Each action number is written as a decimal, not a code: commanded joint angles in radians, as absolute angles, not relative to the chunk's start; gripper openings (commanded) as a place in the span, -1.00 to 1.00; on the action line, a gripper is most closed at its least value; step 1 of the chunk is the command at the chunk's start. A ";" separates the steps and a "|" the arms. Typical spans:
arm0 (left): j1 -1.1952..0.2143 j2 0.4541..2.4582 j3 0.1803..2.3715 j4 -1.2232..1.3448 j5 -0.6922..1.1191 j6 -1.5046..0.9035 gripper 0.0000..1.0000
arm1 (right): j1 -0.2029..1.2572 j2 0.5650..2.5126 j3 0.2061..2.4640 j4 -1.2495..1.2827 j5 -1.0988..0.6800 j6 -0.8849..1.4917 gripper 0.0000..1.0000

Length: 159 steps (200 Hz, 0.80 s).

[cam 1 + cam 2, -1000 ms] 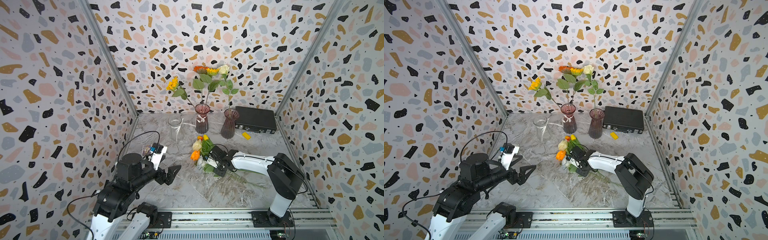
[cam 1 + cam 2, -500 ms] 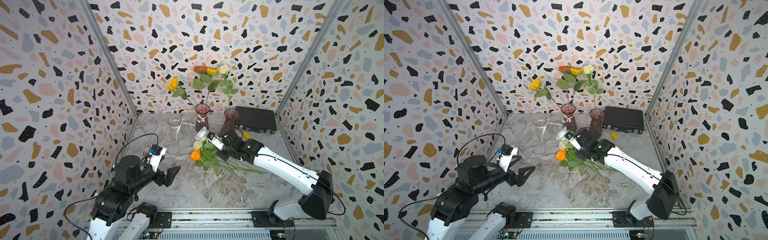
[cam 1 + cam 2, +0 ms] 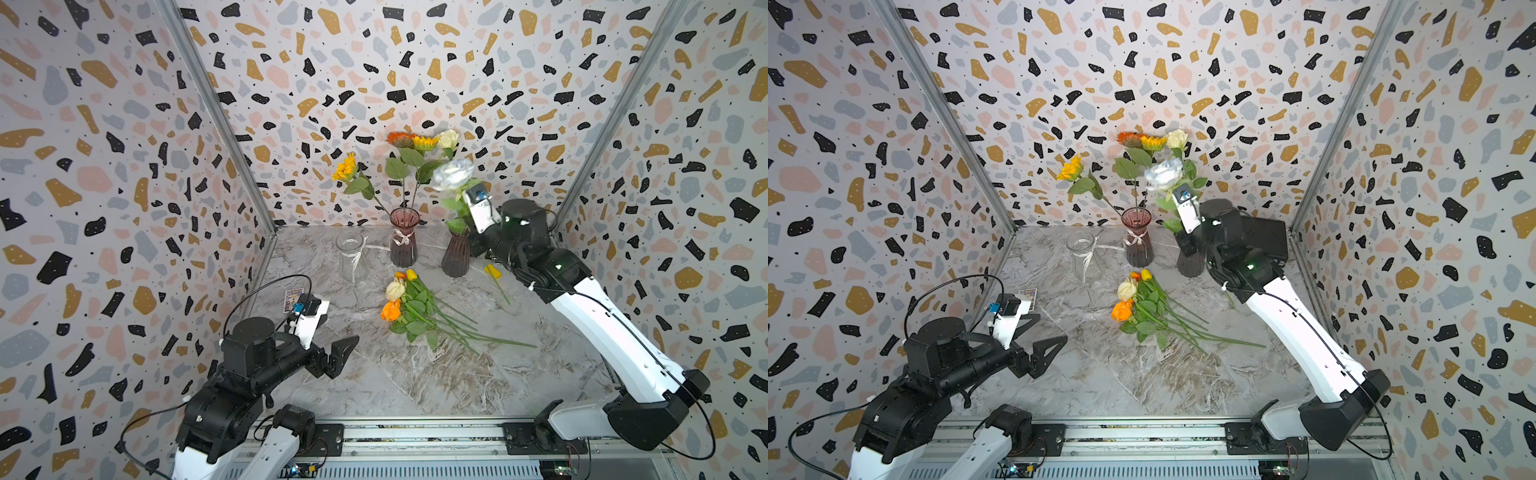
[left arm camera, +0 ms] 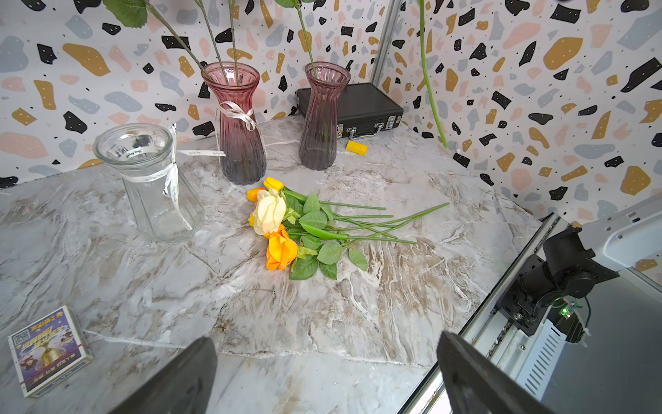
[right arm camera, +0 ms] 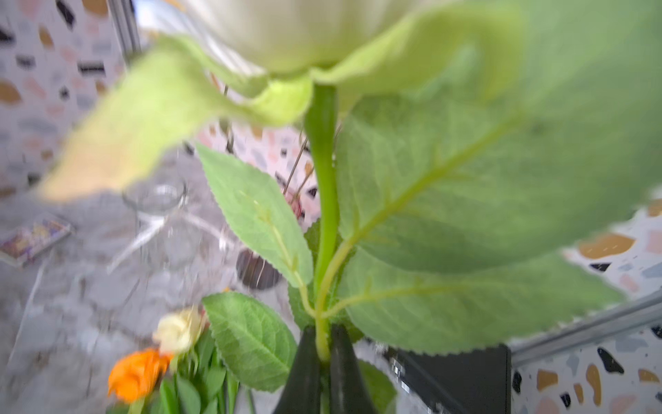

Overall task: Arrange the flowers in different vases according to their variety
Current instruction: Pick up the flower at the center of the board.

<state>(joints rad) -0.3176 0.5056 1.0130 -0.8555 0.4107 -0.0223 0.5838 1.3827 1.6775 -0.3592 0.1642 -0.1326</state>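
One white rose is up in the air beside the plain purple vase, our right gripper clenched on its stem. Next, we reckon: line the stem tip over that mouth, then lower. Left gripper sits released, empty

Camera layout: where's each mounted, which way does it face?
Top views: high at the front, looking down toward the back wall; both show the table, left arm, right arm.
Left wrist: low on the left arm, facing the black case in the far corner; the open left end effector shows.
Right wrist: on the right arm, looking along the shut right end effector up the white rose.
Shared: all views show the flower pile and clear vase.
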 commanded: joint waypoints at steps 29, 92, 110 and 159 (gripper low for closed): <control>-0.323 0.497 0.981 -0.780 0.438 -0.033 0.99 | 0.390 1.542 1.912 0.049 -0.189 0.125 -1.00; -0.323 0.496 0.960 -0.743 0.437 -0.015 0.99 | 0.296 1.771 2.070 0.183 -0.303 0.258 -1.00; -0.323 0.499 0.948 -0.719 0.440 -0.015 0.99 | 0.285 1.801 2.059 0.183 -0.297 0.236 -1.00; -0.324 0.526 0.938 -0.668 0.455 -0.018 0.99 | 0.264 1.851 2.009 0.202 -0.293 0.182 -1.00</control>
